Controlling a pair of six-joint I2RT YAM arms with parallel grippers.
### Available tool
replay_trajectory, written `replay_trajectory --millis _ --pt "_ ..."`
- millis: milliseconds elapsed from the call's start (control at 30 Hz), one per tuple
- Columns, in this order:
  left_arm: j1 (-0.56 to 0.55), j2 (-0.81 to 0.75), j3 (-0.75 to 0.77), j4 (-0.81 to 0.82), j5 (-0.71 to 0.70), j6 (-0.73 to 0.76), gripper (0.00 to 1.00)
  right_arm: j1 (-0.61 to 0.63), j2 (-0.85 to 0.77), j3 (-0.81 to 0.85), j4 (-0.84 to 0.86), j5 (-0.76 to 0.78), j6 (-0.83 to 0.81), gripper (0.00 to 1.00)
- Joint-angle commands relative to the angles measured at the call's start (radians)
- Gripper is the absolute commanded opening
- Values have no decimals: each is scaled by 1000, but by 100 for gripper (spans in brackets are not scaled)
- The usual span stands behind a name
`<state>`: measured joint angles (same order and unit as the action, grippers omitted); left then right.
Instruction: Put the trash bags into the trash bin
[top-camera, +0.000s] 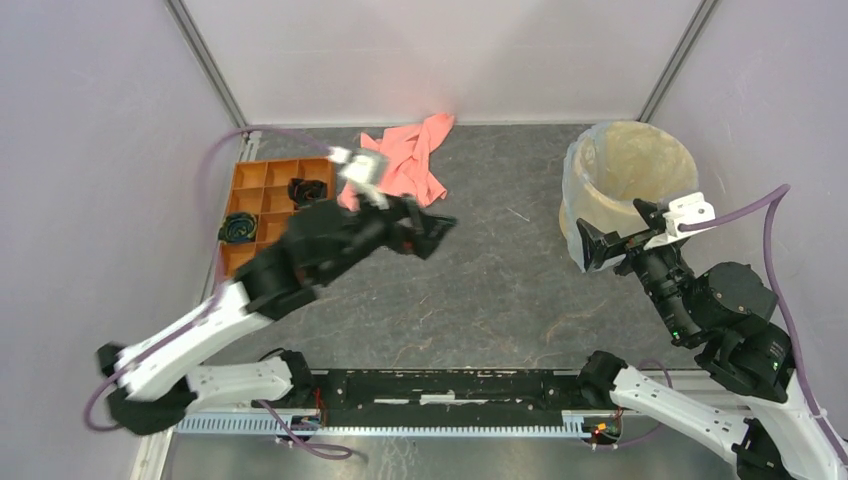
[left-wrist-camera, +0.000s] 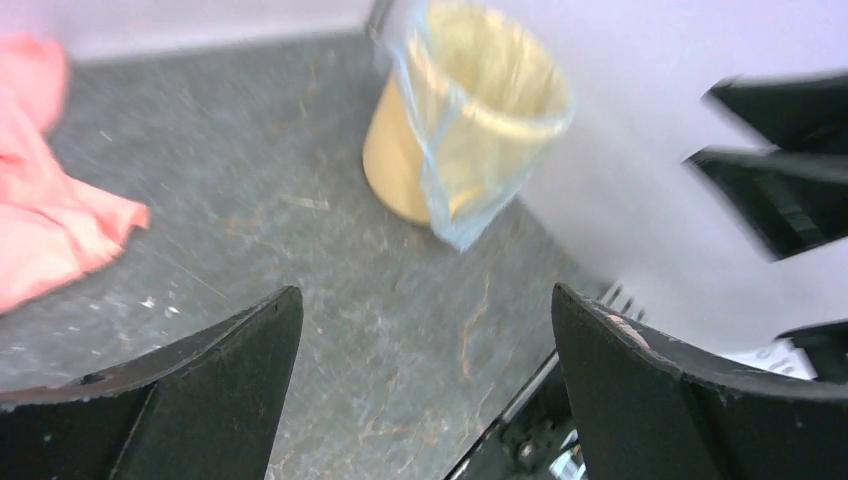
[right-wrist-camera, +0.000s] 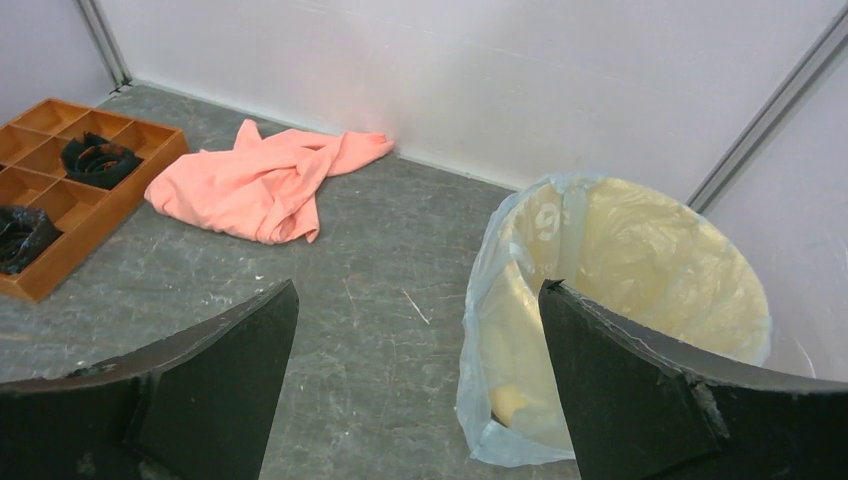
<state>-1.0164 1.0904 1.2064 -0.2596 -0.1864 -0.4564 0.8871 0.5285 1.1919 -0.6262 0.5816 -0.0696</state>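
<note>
At the trash bin (top-camera: 640, 126), nearer the right arm: trash bags (top-camera: 572, 216) draped over its rim, hanging down its outer side. Right fingers (top-camera: 592, 246) apart, just beside it; left fingers (top-camera: 430, 230) apart, well away.

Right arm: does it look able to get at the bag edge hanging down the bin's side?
Probably yes. The right gripper stands open close beside the trash bin, and the trash bag drapes over the rim on the side facing it, with nothing in between.

Lab test cell; white panel walls (top-camera: 440, 50), metal corner posts (top-camera: 207, 60)
</note>
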Motion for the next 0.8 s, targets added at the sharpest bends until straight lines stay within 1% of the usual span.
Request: replay_trajectory --millis 0,133,333,467,667,767 --pt "1 -236 80 -282 -196 -54 100 -2 43 76 26 52 -2 98" --pt "1 -368 162 -352 -281 -18 100 0 97 128 23 49 34 98" --pt "2 -482 232 -416 -366 30 100 0 151 160 11 44 68 98" --pt "1 -520 238 -438 -412 44 100 -1 160 160 9 39 100 98" --pt "1 -525 241 -449 -416 45 100 -1 160 145 22 38 107 98" --pt "1 -517 242 -449 -408 38 100 0 118 81 84 9 93 98"
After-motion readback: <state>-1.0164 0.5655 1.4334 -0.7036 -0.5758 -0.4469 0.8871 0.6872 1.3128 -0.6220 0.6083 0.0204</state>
